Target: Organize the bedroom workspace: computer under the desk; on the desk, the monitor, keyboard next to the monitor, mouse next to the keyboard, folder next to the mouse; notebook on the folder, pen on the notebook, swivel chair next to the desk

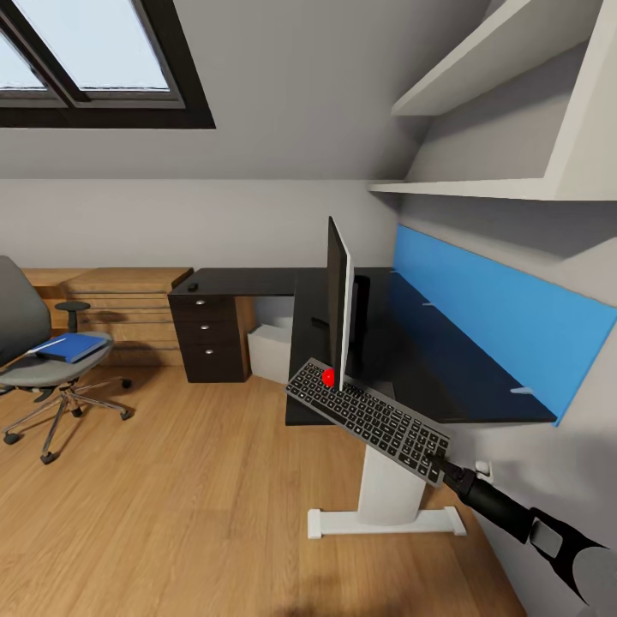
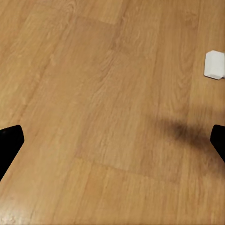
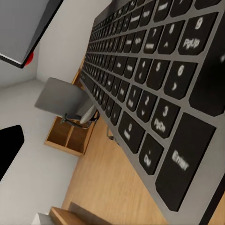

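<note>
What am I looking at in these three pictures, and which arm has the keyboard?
The wide picture is the robot's head camera. The other two look along each arm's jaws. The right gripper holds the keyboard by one end, tilted over the front edge of the black desk, just ahead of the monitor. The right wrist picture shows those keys close up. The left gripper is open above bare wooden floor. To the left, the swivel chair carries the blue folder.

Head view high, facing desk [image 1: 411, 343]; right wrist close on keyboard [image 3: 154, 89], shared; left wrist facing floor [image 2: 103, 93]
</note>
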{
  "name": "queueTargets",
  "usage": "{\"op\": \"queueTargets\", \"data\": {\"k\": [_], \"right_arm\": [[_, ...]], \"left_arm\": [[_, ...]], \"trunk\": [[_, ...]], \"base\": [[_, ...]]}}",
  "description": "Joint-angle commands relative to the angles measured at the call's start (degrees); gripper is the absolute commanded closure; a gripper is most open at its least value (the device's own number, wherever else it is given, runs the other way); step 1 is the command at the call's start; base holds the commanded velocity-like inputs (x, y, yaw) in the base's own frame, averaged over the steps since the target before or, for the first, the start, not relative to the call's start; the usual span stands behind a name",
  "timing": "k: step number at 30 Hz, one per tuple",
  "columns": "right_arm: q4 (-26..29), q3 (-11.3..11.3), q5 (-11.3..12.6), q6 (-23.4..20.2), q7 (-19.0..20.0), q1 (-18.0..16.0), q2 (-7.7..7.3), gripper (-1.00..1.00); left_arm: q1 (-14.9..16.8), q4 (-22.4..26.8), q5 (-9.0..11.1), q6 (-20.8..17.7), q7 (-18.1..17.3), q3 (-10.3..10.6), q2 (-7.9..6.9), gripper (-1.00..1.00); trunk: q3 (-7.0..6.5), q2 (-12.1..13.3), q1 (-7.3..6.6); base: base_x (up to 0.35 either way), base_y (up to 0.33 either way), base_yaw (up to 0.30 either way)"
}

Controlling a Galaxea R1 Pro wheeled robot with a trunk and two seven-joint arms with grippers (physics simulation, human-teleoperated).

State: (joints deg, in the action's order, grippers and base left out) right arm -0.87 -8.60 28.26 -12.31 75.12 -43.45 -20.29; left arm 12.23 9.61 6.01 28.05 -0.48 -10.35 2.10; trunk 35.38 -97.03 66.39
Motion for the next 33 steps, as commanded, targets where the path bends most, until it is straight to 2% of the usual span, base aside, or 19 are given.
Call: {"op": "queueTargets", "data": {"k": [1, 31, 32, 33], "right_arm": [[-0.09, -0.45, -0.22, -0.6, 0.2, -0.06, -0.01, -1.0], [-0.09, -0.54, -0.22, -0.7, 0.35, -0.08, -0.17, -1.0], [-0.09, -0.54, -0.22, -0.7, 0.36, -0.1, -0.17, 1.0], [-0.09, -0.54, -0.22, -0.7, 0.36, -0.08, -0.18, 1.0]], "left_arm": [[0.04, -0.03, 0.58, 0.16, -0.05, 0.18, 0.0, -1.0], [0.05, -0.04, 0.58, 0.16, -0.05, 0.24, 0.0, -1.0], [0.05, -0.04, 0.58, 0.16, -0.05, 0.24, 0.0, -1.0], [0.06, -0.05, 0.58, 0.16, -0.05, 0.24, 0.0, -1.0]], "trunk": [[0.06, -0.03, -0.01], [0.06, -0.03, -0.01], [0.06, -0.03, -0.01], [0.06, -0.03, -0.01]], "base": [[0.0, 0.0, 0.0], [0.0, 0.0, 0.0], [0.0, 0.0, 0.0], [0.0, 0.0, 0.0]]}}
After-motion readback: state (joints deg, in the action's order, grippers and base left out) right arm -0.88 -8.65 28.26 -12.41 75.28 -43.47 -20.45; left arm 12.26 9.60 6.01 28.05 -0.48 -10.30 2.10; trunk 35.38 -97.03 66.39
